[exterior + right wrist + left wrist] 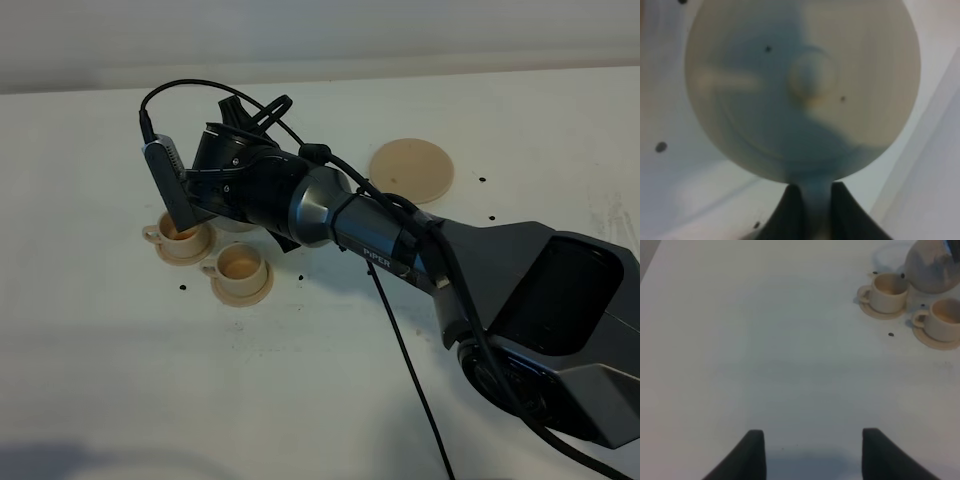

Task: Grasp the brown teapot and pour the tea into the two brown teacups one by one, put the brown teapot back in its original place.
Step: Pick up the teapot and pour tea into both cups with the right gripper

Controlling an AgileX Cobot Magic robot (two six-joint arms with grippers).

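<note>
Right gripper (816, 200) is clamping the brown teapot (805, 90) by its handle, pot hanging just above the two teacups (183, 235) (240, 263), both seemingly holding tea; return to the wide saucer (411, 168), well apart from the teacups, is looking like what's remaining; left gripper (812, 450) idling, jaws apart

High view looks down, sharing the teacups (888, 290) with the left wrist view, far beyond the left pincer (813, 436). Right wrist view crowds the teapot (802, 90).

Tan teapot (802, 90) aloft, close above two teacups (240, 262).
</note>
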